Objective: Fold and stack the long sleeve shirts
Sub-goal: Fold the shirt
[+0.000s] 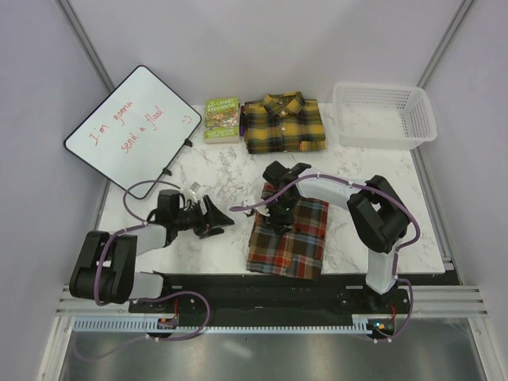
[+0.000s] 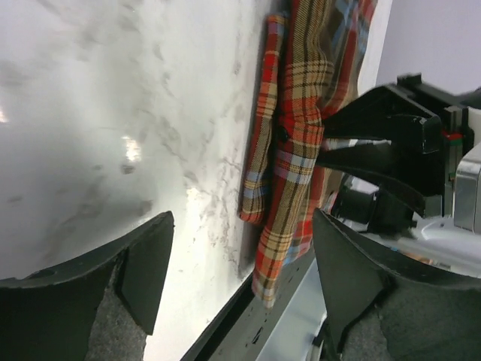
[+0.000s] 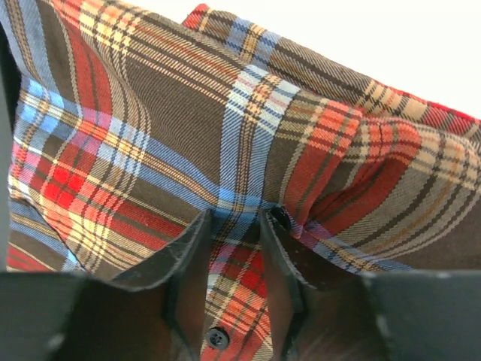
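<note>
The red-brown plaid shirt point(image 1: 295, 240) lies partly folded at the near middle of the table, its lower edge hanging over the front edge. My right gripper point(image 1: 278, 216) presses on its upper left part, jaws part open at a fold of cloth by the button placket point(image 3: 237, 233). My left gripper point(image 1: 220, 220) is open and empty, just left of the shirt above bare marble. The left wrist view shows the shirt's edge point(image 2: 289, 143) between my open fingers point(image 2: 146, 259). The yellow and black shirt point(image 1: 282, 124) lies folded at the back.
A small green book point(image 1: 221, 118) lies left of the yellow shirt. A whiteboard point(image 1: 131, 127) with red writing is at the back left. A white mesh basket point(image 1: 384, 114) is at the back right. The black front rail point(image 1: 262, 284) runs under the shirt's hem.
</note>
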